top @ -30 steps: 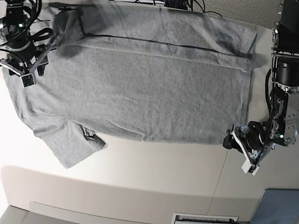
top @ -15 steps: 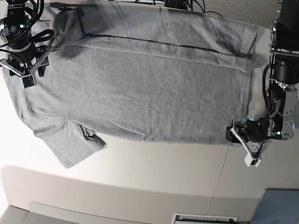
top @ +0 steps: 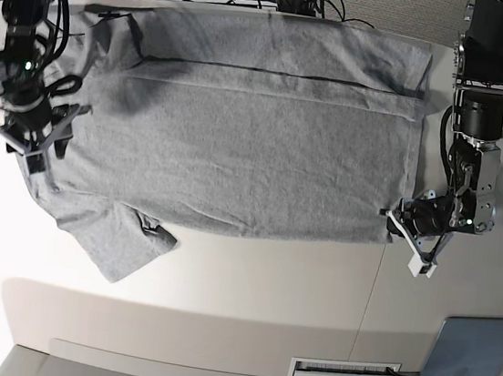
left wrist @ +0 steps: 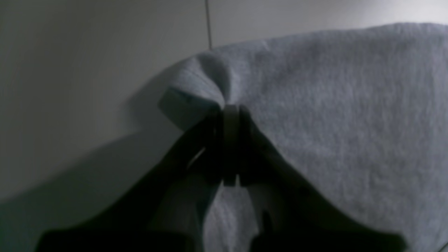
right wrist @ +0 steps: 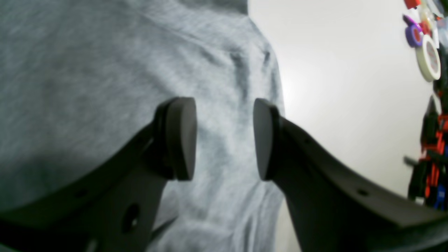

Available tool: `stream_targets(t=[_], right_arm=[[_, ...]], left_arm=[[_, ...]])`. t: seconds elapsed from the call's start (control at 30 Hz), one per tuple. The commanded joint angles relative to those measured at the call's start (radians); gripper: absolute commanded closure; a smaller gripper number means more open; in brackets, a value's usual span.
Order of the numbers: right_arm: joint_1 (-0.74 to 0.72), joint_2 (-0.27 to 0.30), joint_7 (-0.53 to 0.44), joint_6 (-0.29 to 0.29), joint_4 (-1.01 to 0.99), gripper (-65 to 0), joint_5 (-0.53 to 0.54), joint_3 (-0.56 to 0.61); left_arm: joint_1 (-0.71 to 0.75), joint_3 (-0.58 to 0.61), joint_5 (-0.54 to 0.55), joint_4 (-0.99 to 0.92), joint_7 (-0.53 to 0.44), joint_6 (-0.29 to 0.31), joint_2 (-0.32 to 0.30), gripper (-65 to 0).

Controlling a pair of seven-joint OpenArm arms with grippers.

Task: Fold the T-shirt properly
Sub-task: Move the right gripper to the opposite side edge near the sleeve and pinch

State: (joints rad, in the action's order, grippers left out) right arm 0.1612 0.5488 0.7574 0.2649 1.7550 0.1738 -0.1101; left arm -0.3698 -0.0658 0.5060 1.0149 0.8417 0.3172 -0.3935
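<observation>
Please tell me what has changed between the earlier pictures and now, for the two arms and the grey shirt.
The left gripper has closed on the hem corner of the T-shirt, which now bunches between its jaws; earlier it sat just beside that corner. The right gripper, open, slid toward the near table edge along the shoulder, and hangs above the cloth without holding it. The shirt's body, folded far edge and loose sleeve lie as before.
</observation>
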Motion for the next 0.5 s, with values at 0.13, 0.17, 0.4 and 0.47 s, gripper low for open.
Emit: stream_targets(t=[0.13, 0.17, 0.4, 0.47], right_arm=[[-0.216, 0.022, -0.028, 0.094, -0.217, -26.2, 0.064, -0.008], [-0.265, 0.022, -0.027, 0.115, -0.266, -26.2, 0.075, -0.008], [-0.616, 0.008, 0.034, 0.258, -0.702, -26.2, 0.076, -0.008], [-0.706, 0.0, 0.015, 0.297, -0.843, -26.2, 0.065, -0.007]], left_arm=[[-0.026, -0.003, 0.005, 0.013, -0.008, 0.051, -0.014, 0.0], [-0.026, -0.003, 0.004, 0.013, -0.008, 0.051, -0.014, 0.0], [-0.026, -0.003, 0.004, 0.013, -0.003, 0.051, -0.014, 0.0], [-0.026, -0.003, 0.003, 0.013, -0.003, 0.05, -0.014, 0.0]])
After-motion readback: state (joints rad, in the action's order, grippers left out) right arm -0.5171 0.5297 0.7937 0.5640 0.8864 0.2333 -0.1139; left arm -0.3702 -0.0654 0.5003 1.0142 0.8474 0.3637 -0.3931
